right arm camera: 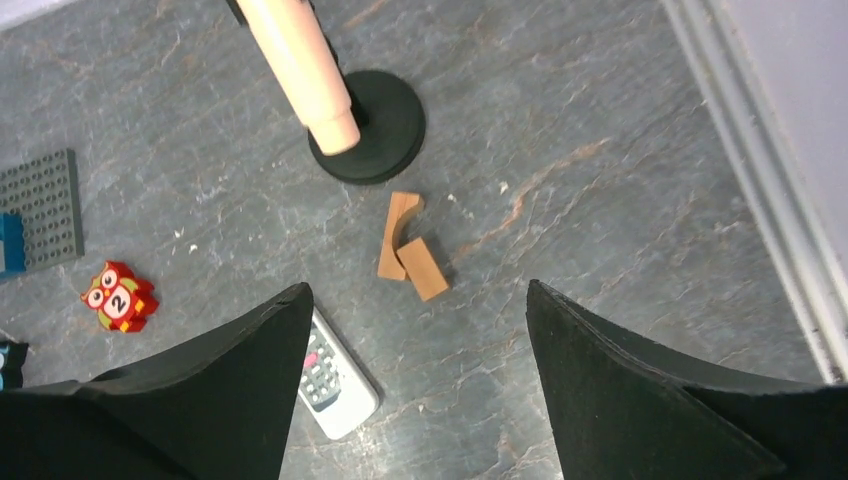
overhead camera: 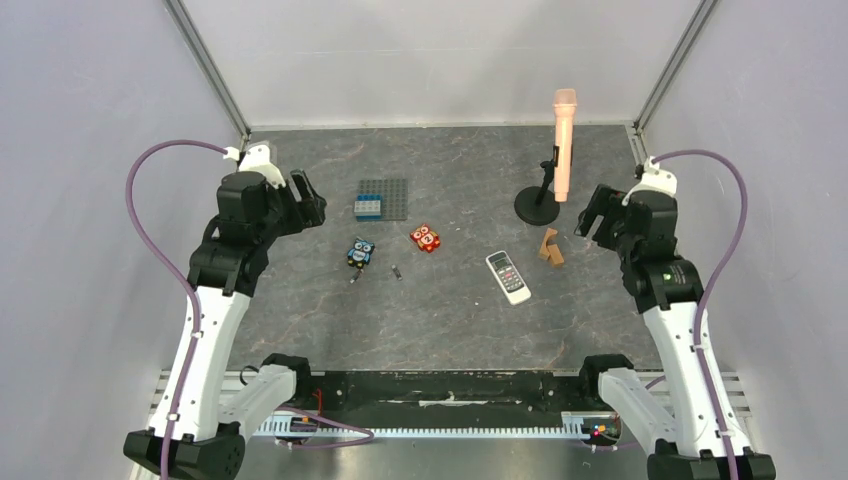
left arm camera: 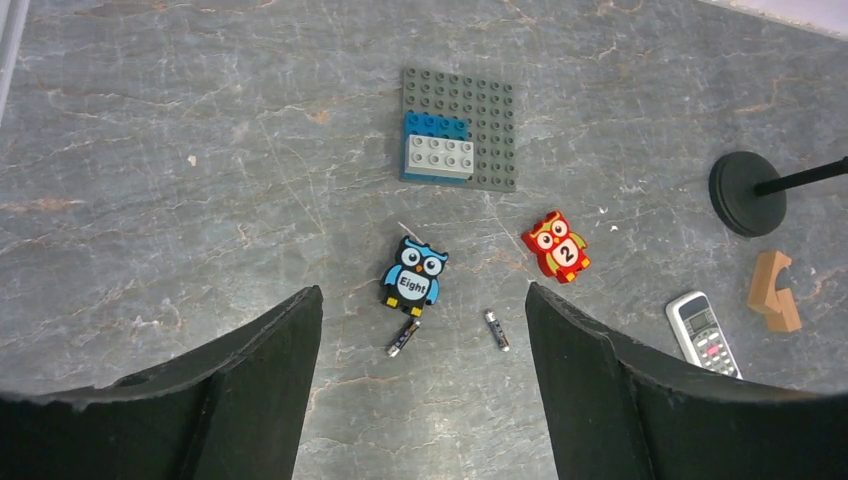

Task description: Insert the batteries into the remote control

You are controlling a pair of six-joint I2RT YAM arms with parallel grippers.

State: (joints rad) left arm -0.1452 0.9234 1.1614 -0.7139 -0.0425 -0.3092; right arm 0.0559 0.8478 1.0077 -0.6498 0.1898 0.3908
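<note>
The white remote control [overhead camera: 508, 277] [left arm camera: 704, 334] lies buttons up, right of the table's centre; in the right wrist view the left finger hides part of the remote control [right arm camera: 340, 388]. Two tiny dark batteries lie on the table: one battery [overhead camera: 397, 271] [left arm camera: 496, 329] between the owls, the other battery [overhead camera: 354, 280] [left arm camera: 403, 338] just below the blue owl. My left gripper [overhead camera: 308, 200] [left arm camera: 424, 290] hangs open above the table's left side. On the right, my right gripper [overhead camera: 598, 210] [right arm camera: 418, 286] also hangs open and holds nothing.
A blue owl toy [overhead camera: 361, 252] and a red owl toy [overhead camera: 425, 238] lie mid-table. A grey brick baseplate [overhead camera: 395, 190] sits behind them. A pink microphone [overhead camera: 563, 140] on a black stand [overhead camera: 537, 207] and two brown wooden pieces [overhead camera: 550, 247] are at the right. Walls enclose three sides.
</note>
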